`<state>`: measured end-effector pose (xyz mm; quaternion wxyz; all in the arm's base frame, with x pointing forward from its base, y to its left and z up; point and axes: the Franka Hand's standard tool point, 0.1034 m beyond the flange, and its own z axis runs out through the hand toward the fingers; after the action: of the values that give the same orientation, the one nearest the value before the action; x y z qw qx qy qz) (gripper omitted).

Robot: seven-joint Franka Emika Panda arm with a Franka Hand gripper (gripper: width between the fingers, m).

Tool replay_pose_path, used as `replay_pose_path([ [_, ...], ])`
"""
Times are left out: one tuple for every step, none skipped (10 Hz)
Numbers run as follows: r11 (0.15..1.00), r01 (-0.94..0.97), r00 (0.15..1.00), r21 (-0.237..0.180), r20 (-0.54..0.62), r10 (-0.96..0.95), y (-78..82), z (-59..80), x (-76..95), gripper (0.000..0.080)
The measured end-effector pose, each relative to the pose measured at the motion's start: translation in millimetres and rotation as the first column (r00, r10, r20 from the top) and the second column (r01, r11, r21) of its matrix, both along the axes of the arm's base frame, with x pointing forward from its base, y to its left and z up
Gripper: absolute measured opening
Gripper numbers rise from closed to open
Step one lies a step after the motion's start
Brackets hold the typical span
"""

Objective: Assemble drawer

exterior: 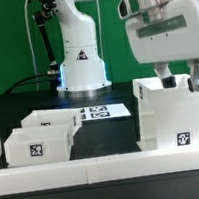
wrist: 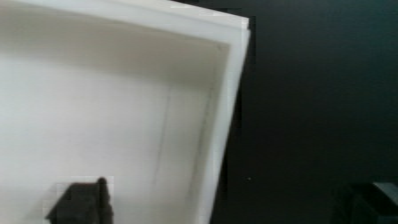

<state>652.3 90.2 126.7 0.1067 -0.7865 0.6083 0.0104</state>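
Observation:
The drawer's tall white casing [exterior: 168, 114] stands at the exterior view's right, with a square tag low on its front. My gripper [exterior: 181, 77] hangs right over its top edge, jaws open, one finger on each side of a casing wall. In the wrist view the casing's white inside [wrist: 107, 110] fills most of the picture. Its thin wall [wrist: 226, 120] runs between my fingers, and my gripper [wrist: 231, 205] is wide apart and not touching it. Two shallow white trays lie at the exterior view's left, one in front [exterior: 35, 146] and one behind [exterior: 48, 119].
The marker board [exterior: 101, 112] lies flat behind the trays. The arm's white base [exterior: 83, 64] stands at the back. A low white border rail [exterior: 106, 169] runs along the front. The table top is black [wrist: 329, 100].

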Motion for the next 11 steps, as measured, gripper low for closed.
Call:
replay_pose_path([
  [0.999, -0.046, 0.999, -0.003, 0.008, 0.046, -0.7, 8.5, -1.5, 0.0644],
  [0.996, -0.088, 0.996, -0.003, 0.012, 0.088, -0.3, 19.4, -2.5, 0.0648],
  [0.991, -0.135, 0.99, -0.011, 0.03, 0.135, -0.8, 23.8, -1.9, 0.0648],
  [0.991, -0.135, 0.99, -0.011, 0.027, 0.135, 0.0, 21.7, -2.4, 0.0649],
  [0.989, -0.146, 0.989, -0.012, 0.027, 0.146, 0.3, 20.7, -2.7, 0.0649],
  [0.989, -0.146, 0.989, -0.012, 0.027, 0.147, 0.8, 20.8, -2.8, 0.0649],
  [0.971, -0.236, 0.971, -0.031, 0.033, 0.237, -0.8, 20.6, -4.1, 0.0649],
  [0.9, -0.43, 0.9, -0.066, 0.048, 0.433, -6.4, 21.2, -7.2, 0.0649],
  [0.829, -0.552, 0.828, -0.093, 0.059, 0.558, -14.5, 20.8, -10.7, 0.0649],
  [0.767, -0.633, 0.765, -0.108, 0.061, 0.641, -25.8, 17.8, -15.4, 0.0649],
  [0.714, -0.689, 0.713, -0.124, 0.063, 0.699, -29.7, 16.7, -16.3, 0.0649],
])
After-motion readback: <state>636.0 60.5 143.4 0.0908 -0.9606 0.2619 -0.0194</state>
